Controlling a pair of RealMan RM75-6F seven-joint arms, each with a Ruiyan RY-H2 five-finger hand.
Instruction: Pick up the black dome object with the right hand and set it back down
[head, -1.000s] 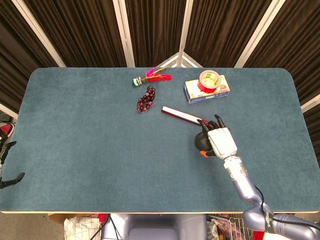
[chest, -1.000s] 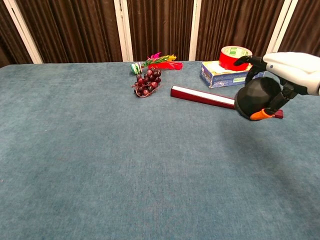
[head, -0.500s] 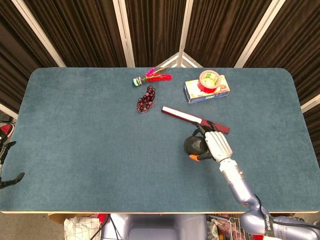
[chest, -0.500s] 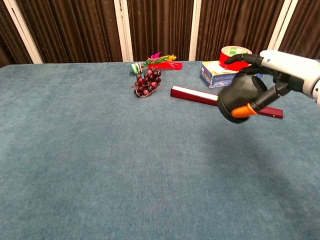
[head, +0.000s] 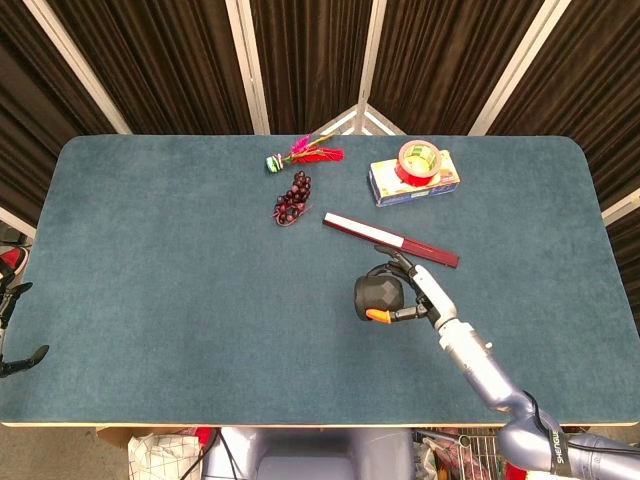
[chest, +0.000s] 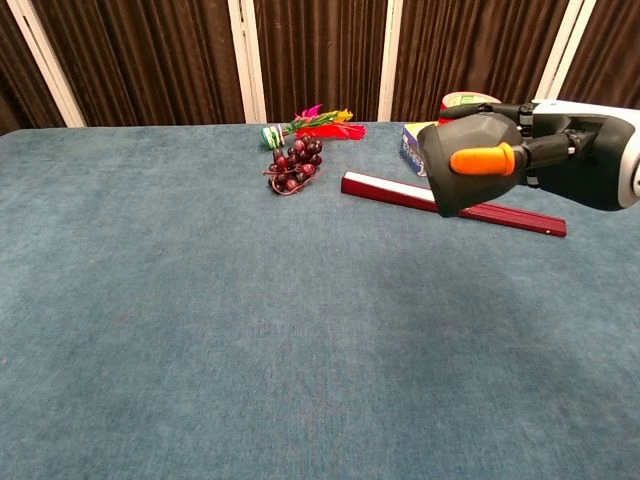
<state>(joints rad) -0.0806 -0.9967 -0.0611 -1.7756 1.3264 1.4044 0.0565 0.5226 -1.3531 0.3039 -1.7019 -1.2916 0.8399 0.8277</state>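
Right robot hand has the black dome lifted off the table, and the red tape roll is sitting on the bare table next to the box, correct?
Not quite. The right robot hand does hold the black dome off the table, but the red tape roll sits on top of the box, not on the table beside it. The head view shows this.

A blue table (head: 150, 300) holds a few things. Near the far edge lies a bright feather toy (head: 305, 155). Just in front of it sits a bunch of dark grapes (head: 293, 198). Toward the far right corner, a roll of red tape (head: 419, 160) sits on a small box (head: 413, 185). A long red stick (head: 390, 239) lies near the middle.
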